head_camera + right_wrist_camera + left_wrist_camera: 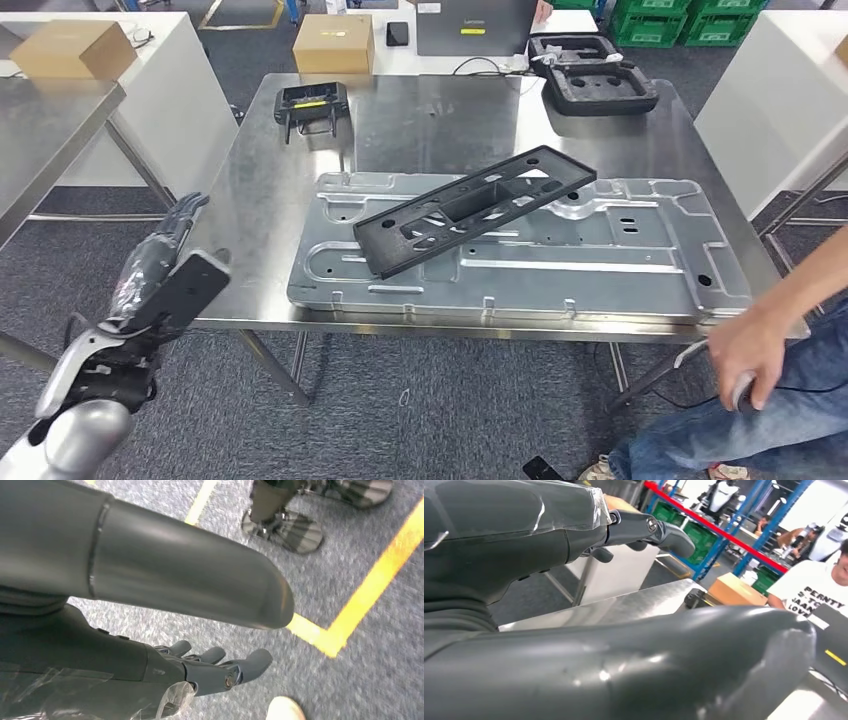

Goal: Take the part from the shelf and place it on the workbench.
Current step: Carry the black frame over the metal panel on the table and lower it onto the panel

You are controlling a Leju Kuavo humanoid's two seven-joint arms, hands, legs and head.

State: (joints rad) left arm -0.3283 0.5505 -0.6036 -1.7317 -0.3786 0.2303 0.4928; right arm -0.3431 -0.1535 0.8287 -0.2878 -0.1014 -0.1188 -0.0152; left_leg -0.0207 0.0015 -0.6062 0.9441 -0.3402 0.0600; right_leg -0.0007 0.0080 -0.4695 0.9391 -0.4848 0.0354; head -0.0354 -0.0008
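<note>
A: Hands?
B: Left hand just off the workbench's near-left corner, fingers straight, holding nothing. Right hand hangs over the floor, fingers extended, empty.
A: Part?
B: Black part lies diagonally on the metal panel, mid-bench. Person's hand at near-right.

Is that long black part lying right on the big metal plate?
Touching. The head view shows the black part lying slantwise across the metal plate, resting on its raised surface with no gap visible.
</note>
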